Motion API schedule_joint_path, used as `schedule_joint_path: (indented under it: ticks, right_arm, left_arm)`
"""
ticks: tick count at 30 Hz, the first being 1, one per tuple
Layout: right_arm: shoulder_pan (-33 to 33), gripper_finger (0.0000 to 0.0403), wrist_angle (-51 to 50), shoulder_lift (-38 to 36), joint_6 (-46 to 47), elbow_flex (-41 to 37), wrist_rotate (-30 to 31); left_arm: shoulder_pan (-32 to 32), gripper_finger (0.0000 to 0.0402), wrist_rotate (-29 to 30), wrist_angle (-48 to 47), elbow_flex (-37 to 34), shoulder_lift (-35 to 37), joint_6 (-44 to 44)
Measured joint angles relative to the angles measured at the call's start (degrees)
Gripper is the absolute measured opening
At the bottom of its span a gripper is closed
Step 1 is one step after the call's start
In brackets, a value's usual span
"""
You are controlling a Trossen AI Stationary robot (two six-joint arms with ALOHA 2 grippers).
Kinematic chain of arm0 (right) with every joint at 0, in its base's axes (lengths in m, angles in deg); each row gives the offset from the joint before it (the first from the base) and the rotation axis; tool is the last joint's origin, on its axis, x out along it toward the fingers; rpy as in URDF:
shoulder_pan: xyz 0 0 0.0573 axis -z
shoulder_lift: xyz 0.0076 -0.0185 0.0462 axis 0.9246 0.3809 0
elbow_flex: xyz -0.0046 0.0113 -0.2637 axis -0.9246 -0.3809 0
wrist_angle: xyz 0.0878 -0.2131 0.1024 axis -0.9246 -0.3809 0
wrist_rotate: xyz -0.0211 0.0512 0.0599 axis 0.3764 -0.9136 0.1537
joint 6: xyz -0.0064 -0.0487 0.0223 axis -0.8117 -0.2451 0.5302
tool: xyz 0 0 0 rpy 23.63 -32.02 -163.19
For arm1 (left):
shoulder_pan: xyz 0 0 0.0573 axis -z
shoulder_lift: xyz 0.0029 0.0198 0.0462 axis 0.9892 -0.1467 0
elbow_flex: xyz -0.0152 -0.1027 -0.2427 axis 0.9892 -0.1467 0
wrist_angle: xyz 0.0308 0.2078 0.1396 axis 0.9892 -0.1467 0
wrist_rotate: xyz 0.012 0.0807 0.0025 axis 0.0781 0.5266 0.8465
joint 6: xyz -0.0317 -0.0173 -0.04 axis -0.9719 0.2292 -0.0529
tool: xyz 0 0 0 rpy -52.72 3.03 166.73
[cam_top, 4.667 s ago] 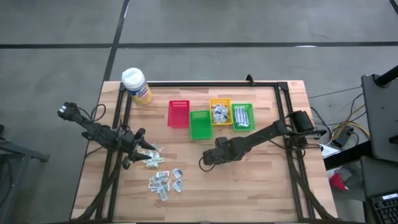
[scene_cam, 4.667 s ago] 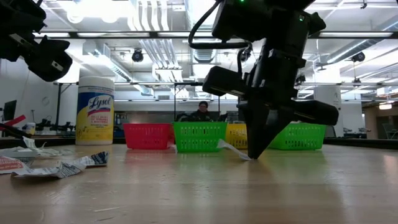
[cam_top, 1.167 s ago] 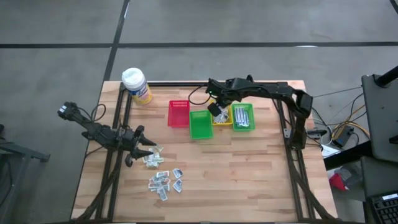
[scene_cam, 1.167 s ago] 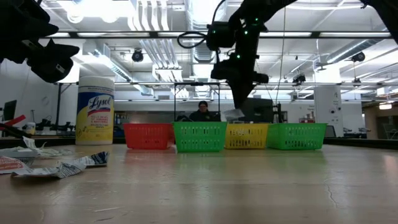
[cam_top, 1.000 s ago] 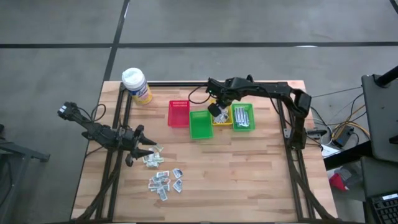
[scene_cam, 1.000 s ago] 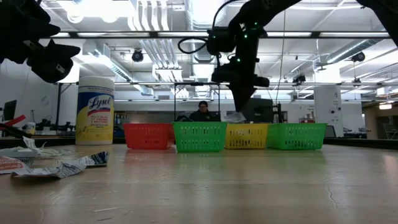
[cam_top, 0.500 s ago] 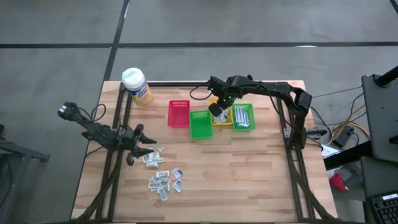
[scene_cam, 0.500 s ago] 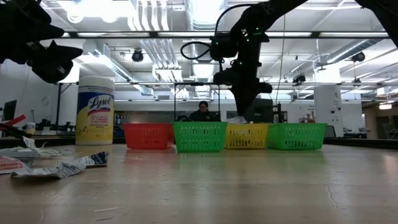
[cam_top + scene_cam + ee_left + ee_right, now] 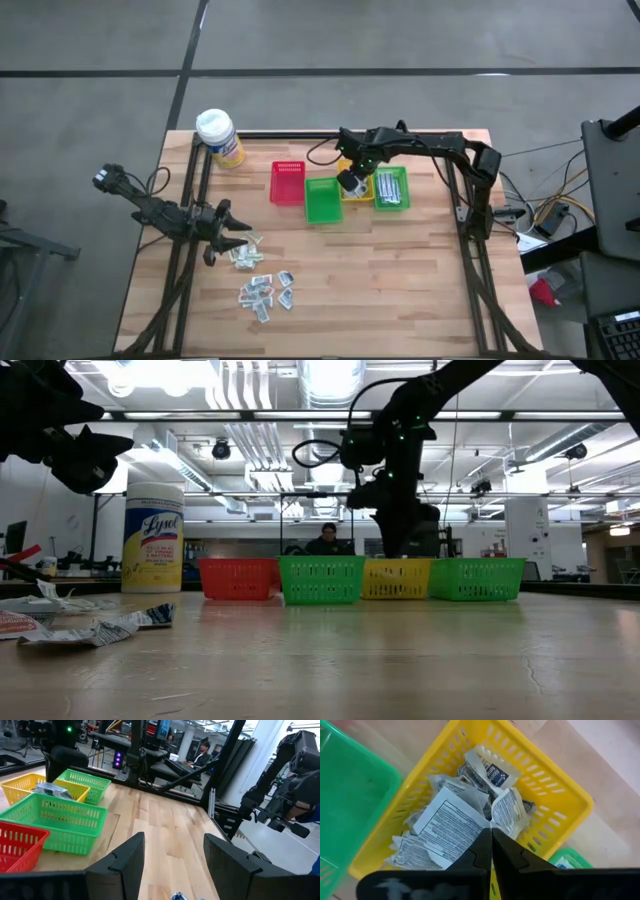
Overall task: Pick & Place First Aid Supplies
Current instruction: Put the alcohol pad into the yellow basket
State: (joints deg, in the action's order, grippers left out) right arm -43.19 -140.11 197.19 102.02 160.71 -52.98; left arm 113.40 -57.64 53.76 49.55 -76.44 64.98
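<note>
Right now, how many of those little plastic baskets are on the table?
4, in a row: red basket, larger green basket, yellow basket under the right hand, and another green basket.

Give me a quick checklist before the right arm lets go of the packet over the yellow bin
1. Right gripper above the yellow bin, not the neighbouring green bin: ok.
2. Packet pinched at its edge by the shut fingers: ok.
3. Room in the bin: it already holds a heap of packets, with space above: ok.
4. Packet hanging inside the rim rather than over it: ok.
5. Left gripper well away, open beside the loose packets on the table: ok.
6. Packet type matching the bin: cannot tell.
</note>
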Motion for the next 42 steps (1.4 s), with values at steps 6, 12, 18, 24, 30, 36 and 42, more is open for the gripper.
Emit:
schedule_joint_path:
  ticks: [6,12,18,24,30,36,42]
  right_arm:
    - [0.24,0.0022,0.02,0.02,-2.48,-0.23,0.26]
    - [0.24,0.0069,-0.02,0.02,-3.13,-0.24,1.87]
    - [0.24,0.0105,-0.62,-1.08,-6.18,-0.22,3.03]
    - [0.22,0.0117,-3.51,-2.98,-5.97,1.76,3.05]
    - [-0.04,0.0116,-4.35,-6.84,-6.36,2.6,3.05]
    - [-1.81,0.0105,-4.28,-12.38,-6.35,2.53,4.61]
    - [-5.7,0.0093,-3.87,-18.39,-6.18,1.92,11.9]
  left_arm:
    - [0.0,0.0197,0.02,0.15,0.0,0.0,0.0]
    - [0.0,0.0197,0.02,0.33,-0.02,0.0,0.0]
    - [0.0,0.0197,0.02,0.38,0.0,0.0,0.02]
    - [0.0,0.0197,0.02,1.75,-0.01,0.0,-1.3]
    - [0.0,0.0197,0.02,4.85,-0.02,0.0,-1.14]
    - [0.0,0.0197,0.02,12.36,-0.02,0.0,-1.83]
    - [0.0,0.0197,0.03,19.45,-0.02,0.02,-1.65]
